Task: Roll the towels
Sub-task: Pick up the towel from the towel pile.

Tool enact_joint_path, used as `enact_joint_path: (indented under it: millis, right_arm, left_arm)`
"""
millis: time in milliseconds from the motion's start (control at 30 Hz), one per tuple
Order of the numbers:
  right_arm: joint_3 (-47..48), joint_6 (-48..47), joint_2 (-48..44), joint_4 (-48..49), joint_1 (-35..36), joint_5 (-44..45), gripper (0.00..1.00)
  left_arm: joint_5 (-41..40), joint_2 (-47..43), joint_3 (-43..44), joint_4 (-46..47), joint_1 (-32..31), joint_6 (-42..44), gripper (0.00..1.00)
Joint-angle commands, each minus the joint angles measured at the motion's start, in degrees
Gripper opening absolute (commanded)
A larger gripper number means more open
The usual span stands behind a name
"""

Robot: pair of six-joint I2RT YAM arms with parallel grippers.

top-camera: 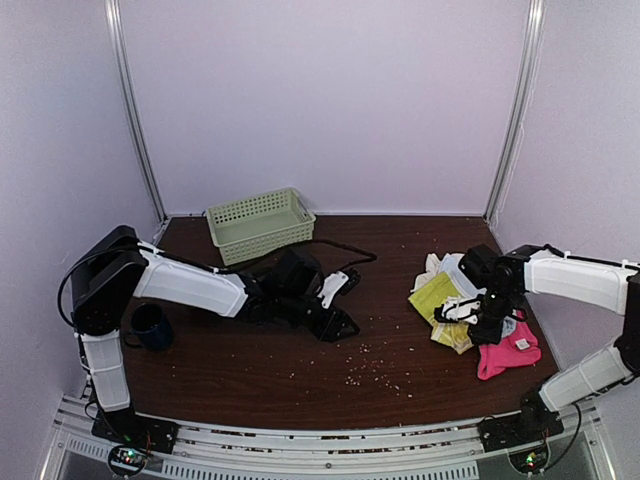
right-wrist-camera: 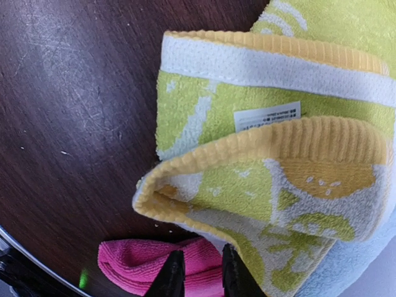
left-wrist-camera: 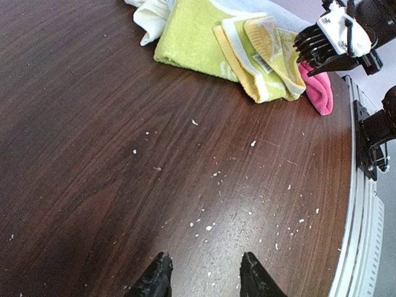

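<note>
The towels lie heaped at the right of the worktop in the overhead view. On top is the lime-green towel with a pale lemon print and a yellow-and-white border, folded loosely over on itself. A cream towel pokes out at its upper edge. A pink towel lies touching its lower right side. In the right wrist view a pale blue towel shows under it at the lower right.

There is writing on a small white tag sewn to the lime-green towel, and its dark print is too fine to read.

The right jaws hang over the lower edge of the heap. Their fingertips stand only narrowly apart, with pink cloth showing in the gap. I cannot tell whether they pinch anything.

The left jaws sit mid-frame, well apart from the heap. Their fingertips are parted about halfway over bare wood and hold nothing.

A green basket stands at the upper middle and a dark mug at the left. Pale crumbs are scattered at lower centre.
</note>
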Motion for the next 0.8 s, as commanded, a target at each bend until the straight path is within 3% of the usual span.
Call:
enact_joint_path:
  millis: [0,133,333,433,500,533,633,767]
  right_arm:
    - [3.12,-0.16,0.93,1.24,0.92,1.82,0.28]
    - [2.55,-1.82,0.89,-1.37,1.37,1.06,0.37]
    - [-1.09,-1.98,0.25,0.08,1.68,2.79,0.36]
    - [-1.35,-2.25,0.91,0.14,1.80,2.28,0.26]
    - [0.56,-2.22,1.45,-1.24,2.91,2.34,0.09]
    - [2.60,-2.26,1.36,-2.08,3.73,2.26,0.00]
    - [13.93,-1.97,0.20,-5.85,7.15,-2.31,0.00]
    - [42.25,-2.05,5.15,-13.12,8.44,-22.11,0.00]
  left_arm:
    - [-4.95,-6.25,-1.88,0.54,0.07,1.62,0.40]
    - [-7.77,-9.57,-3.35,-0.10,0.07,2.37,0.41]
    - [-10.14,-11.57,-4.54,0.31,0.06,1.02,0.42]
    - [-11.36,-12.92,-5.24,1.34,0.09,0.13,0.42]
    - [-12.57,-14.45,-5.81,1.10,0.07,-0.25,0.42]
    - [-13.54,-15.42,-6.26,0.83,0.07,-0.43,0.42]
    - [-17.67,-19.86,-8.50,-0.29,0.07,-0.77,0.42]
    - [-26.69,-28.78,-15.42,-0.40,0.28,-1.36,0.48]
